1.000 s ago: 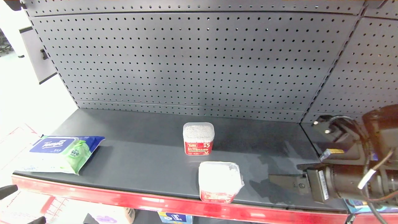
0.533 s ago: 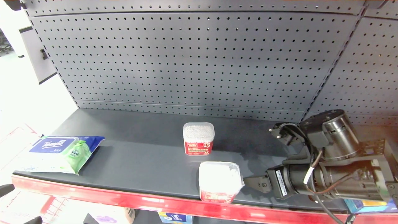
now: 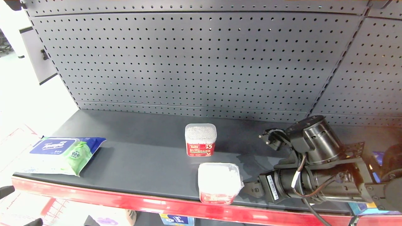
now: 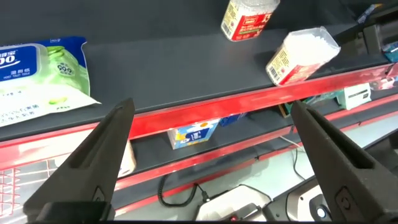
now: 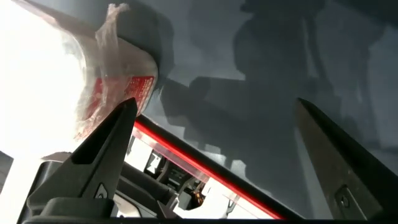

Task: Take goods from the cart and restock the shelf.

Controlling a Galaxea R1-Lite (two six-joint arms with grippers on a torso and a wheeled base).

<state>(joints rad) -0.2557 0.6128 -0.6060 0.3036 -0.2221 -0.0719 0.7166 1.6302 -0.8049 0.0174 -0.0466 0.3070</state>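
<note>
- Our left hand (image 4: 211, 104) hangs before the shelf (image 3: 141, 163), fingers spread wide and empty.
- The wipes (image 3: 61, 154) lie flat at the shelf's 8 o'clock corner.
- A jar (image 3: 200, 140) stands upright mid-shelf.
- A wrapped tub (image 3: 219, 183) sits at the jar's 5 o'clock, by the front edge.
- Our right hand (image 5: 212, 109), at the tub's 3 o'clock and just beside it, gapes wide and holds nothing.

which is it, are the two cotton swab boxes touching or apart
Apart. The head view shows bare shelf between the rear cotton swab box and the wrapped front cotton swab box.
</note>
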